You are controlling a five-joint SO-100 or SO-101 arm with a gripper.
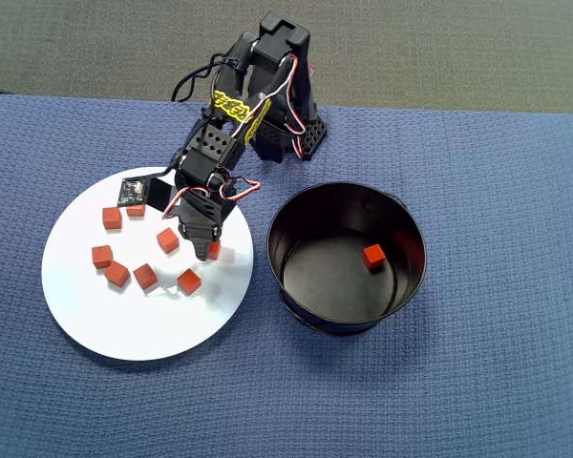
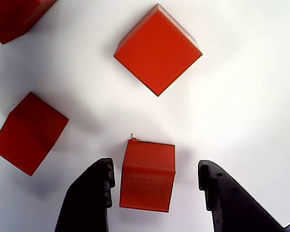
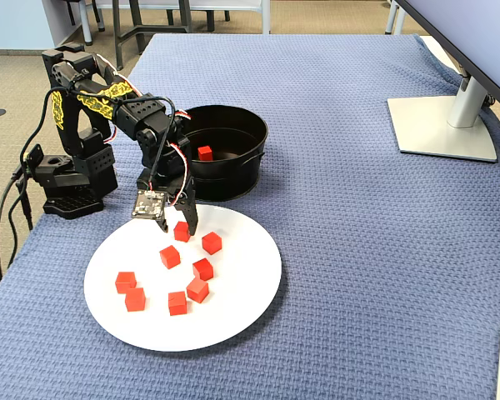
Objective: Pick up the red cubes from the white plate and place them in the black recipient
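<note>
Gripper (image 2: 153,186) is down over the white plate (image 1: 124,324), fingers spread with a red cube (image 2: 147,175) sitting between them. In the wrist view there's a visible gap on both sides, so neither finger (image 2: 89,195) is touching it; the cube rests on the plate surface. Same cube in the overhead view sits at the plate's edge nearest the black pot (image 1: 347,256), mostly hidden under the gripper (image 1: 208,250). In the fixed view the gripper (image 3: 177,221) hangs over the plate's far side, the side toward the pot (image 3: 225,162).

One red cube (image 1: 373,256) is already inside the pot, lying on the bottom toward the wall away from the plate; also seen in the fixed view (image 3: 204,152).

Remaining cubes are on the plate, all apart from one another:
- one just beside the gripper, plate-centre side (image 1: 168,240)
- a loose row further from the arm base (image 1: 189,281), (image 1: 145,277), (image 1: 116,274), (image 1: 101,256)
- two near the plate rim closest to the arm base (image 1: 112,218), (image 1: 136,210), the second partly covered by the wrist camera board (image 1: 134,191)

The wrist view shows three other cubes around the targeted one: one ahead of the fingers (image 2: 157,50), one to the left (image 2: 29,133), and one cut off at the top-left corner (image 2: 17,17).

Plate and pot sit side by side on a blue textured cloth (image 1: 477,363), pot rim near the plate rim. Monitor stand (image 3: 446,121) is well apart from the plate, on the cloth's far right in the fixed view.
</note>
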